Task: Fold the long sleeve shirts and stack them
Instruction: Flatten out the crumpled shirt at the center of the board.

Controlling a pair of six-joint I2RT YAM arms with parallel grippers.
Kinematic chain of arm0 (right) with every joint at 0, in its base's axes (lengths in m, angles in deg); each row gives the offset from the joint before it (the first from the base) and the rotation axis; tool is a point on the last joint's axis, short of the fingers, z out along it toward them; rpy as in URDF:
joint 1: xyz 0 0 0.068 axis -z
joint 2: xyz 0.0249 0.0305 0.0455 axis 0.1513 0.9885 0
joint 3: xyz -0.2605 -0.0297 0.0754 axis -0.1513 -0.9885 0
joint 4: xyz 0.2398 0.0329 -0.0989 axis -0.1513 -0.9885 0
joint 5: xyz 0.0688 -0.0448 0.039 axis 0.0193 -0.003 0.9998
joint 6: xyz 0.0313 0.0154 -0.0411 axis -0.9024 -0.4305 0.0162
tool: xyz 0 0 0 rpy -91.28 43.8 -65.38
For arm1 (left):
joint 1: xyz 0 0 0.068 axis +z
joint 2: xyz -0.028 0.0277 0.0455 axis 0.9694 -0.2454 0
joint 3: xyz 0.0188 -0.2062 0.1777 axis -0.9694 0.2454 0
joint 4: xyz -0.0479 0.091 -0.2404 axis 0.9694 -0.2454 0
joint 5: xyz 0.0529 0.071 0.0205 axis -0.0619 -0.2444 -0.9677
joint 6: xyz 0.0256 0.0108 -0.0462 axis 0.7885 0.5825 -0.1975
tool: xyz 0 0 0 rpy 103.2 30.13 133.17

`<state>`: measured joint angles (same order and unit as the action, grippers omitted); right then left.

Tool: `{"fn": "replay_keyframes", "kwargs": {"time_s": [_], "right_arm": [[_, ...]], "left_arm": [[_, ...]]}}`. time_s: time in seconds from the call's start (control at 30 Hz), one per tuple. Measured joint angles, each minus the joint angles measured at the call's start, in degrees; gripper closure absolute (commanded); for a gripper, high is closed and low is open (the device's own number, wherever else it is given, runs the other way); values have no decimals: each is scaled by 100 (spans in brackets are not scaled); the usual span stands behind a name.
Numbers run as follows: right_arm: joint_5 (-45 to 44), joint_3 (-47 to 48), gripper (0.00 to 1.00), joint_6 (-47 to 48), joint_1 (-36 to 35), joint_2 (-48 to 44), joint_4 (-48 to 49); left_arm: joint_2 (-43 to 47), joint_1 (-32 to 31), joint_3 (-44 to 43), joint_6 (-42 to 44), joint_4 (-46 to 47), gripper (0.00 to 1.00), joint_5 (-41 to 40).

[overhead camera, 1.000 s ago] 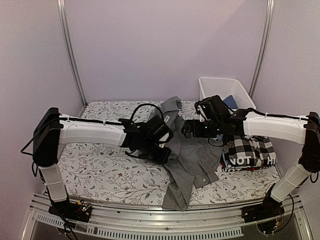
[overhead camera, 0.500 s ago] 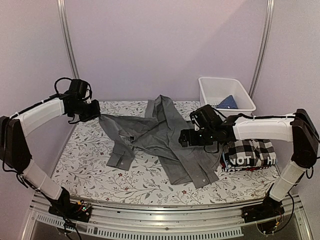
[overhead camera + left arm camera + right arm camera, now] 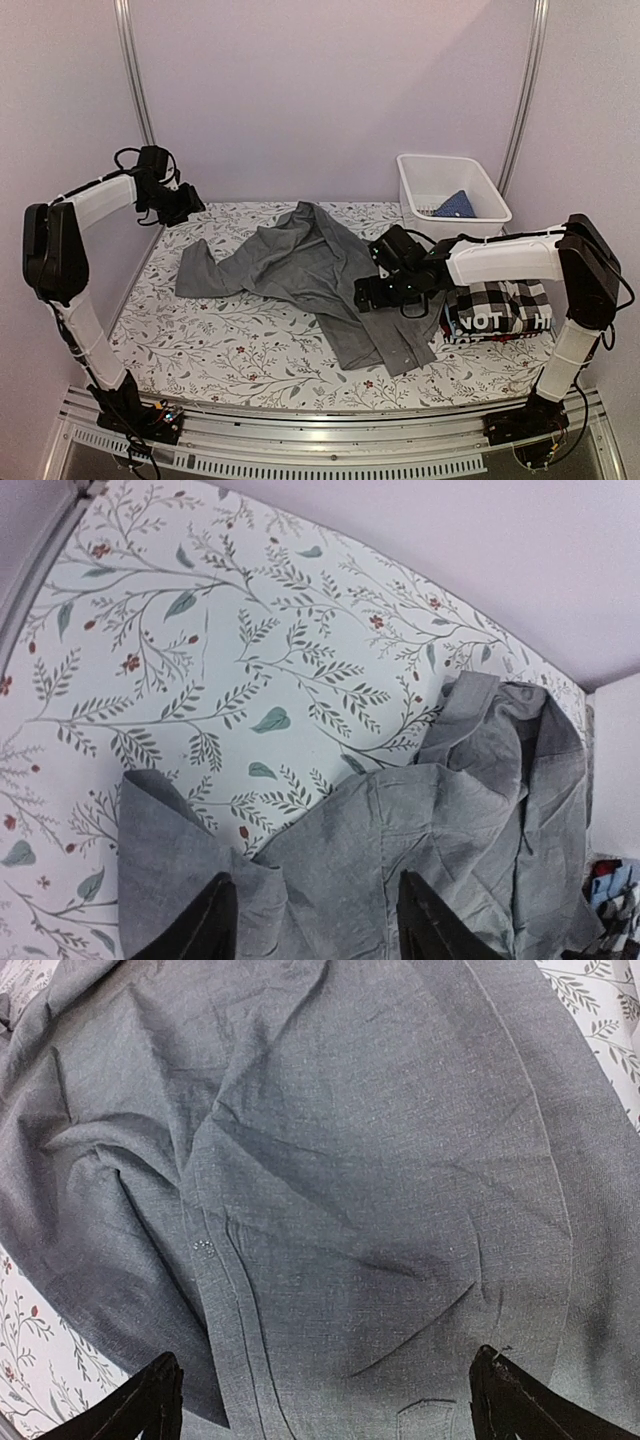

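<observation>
Crumpled grey woven shirt point(image 3: 300, 265); left jaws apart, empty; right jaws wide, perhaps pressing it.

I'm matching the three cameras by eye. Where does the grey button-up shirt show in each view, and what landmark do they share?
Top external: grey shirt lies spread out at the picture's centre.
Left wrist: grey shirt fills the lower right, crumpled.
Right wrist: grey shirt fills almost the whole picture.
Shared landmark: the floral table cover, showing beside the shirt in all three views.
</observation>
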<state>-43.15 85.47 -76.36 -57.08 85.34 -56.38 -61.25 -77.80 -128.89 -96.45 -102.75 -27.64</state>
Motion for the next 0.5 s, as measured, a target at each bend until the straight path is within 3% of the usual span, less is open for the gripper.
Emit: {"fn": "replay_keyframes", "kwargs": {"time_s": [0.17,0.5], "right_arm": [[-42,0,1,2,0,0,-101],[-151,-114,1,24,0,83,-295]], "left_arm": [[125,-426,-83,85,0,39,-116],[308,-2699,514,-323,520,43,254]]}}
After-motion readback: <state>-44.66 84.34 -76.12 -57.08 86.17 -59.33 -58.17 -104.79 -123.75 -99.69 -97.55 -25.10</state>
